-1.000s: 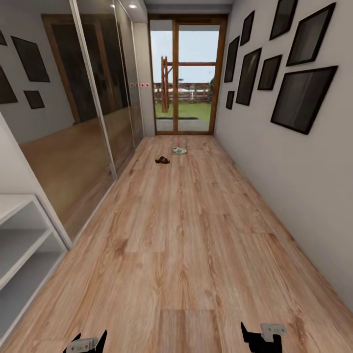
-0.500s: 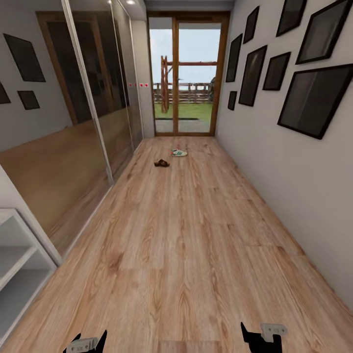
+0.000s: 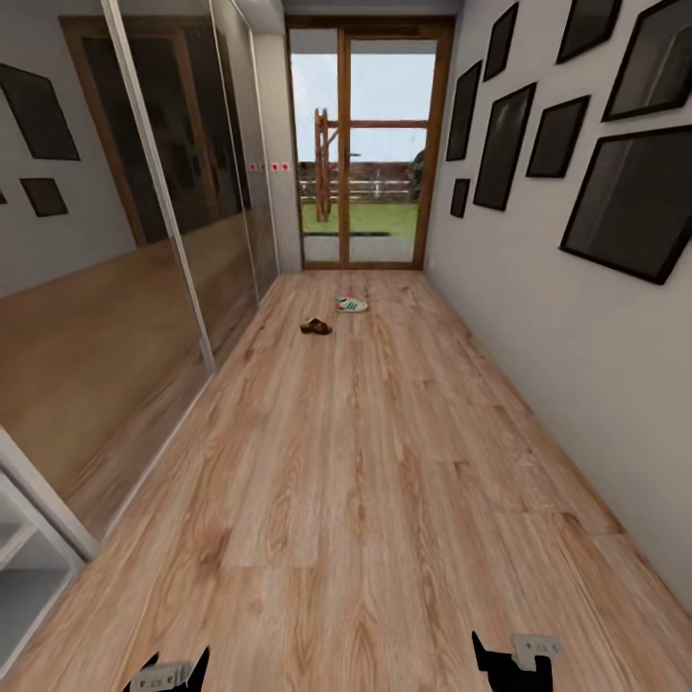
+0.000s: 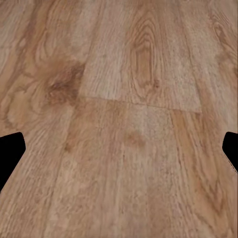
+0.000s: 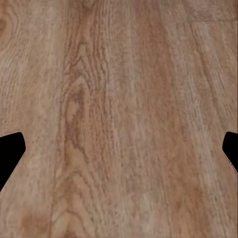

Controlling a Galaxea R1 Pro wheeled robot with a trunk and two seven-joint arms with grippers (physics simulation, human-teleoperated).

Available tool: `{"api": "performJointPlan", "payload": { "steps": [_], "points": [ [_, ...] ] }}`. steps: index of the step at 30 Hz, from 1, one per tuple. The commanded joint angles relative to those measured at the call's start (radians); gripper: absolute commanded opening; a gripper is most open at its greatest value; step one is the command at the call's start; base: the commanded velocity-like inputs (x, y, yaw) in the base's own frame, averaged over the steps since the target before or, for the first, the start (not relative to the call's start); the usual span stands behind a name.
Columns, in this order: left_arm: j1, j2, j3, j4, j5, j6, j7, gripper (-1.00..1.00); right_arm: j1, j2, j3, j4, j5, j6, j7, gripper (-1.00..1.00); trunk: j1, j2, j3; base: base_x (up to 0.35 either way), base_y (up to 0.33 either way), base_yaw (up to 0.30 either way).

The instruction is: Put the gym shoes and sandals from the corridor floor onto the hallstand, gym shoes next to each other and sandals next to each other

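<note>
- Nearest, at the bottom edge of the head view: left gripper and right gripper, both low over the corridor floor, nothing held.
- Left wrist view: left gripper w/ jaws spread wide, dark fingertips at opposite edges, bare planks between them.
- Right wrist view: same story. Right gripper jaws wide apart, fingertips at the edges, wood-grain floor between, no contact w/ anything.
- Near left corner of the head view: a slice of the hallstand, light grey, open shelf slots partly visible; can't tell what's on the shelves beyond that.
- Along the left wall: mirrored sliding doors reflecting floor and frames.
- Right wall: cluster of dark picture frames, various sizes.
- Far down the corridor, mid-floor: dark brown sandals, lying on the planks; too small to tell if it's one or two.
- Just past them, a bit to the right: gym shoes, off-white w/ green stripe, on the floor, near the sandals but apart. Count also unclear at this range.
- All footwear well apart from the hallstand and both grippers.
- End of corridor: wood-framed glass door, grass and fence outside.
</note>
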Motion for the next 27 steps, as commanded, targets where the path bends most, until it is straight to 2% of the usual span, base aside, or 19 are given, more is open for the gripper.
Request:
{"api": "performJointPlan", "payload": {
  "steps": [1,27],
  "points": [
    [-0.001,0.0,0.002,0.001,0.01,0.0,-0.011,1.0,-0.001,0.0,-0.008,0.001,-0.001,-0.003,0.009,1.0,0.0,0.0,-0.001,0.338,0.0,0.0],
    [-0.001,0.0,0.002,0.001,0.011,0.0,-0.011,1.0,-0.001,0.0,-0.008,0.001,-0.001,-0.003,0.009,1.0,0.0,0.0,-0.001,0.338,0.0,0.0]
  ]
}}
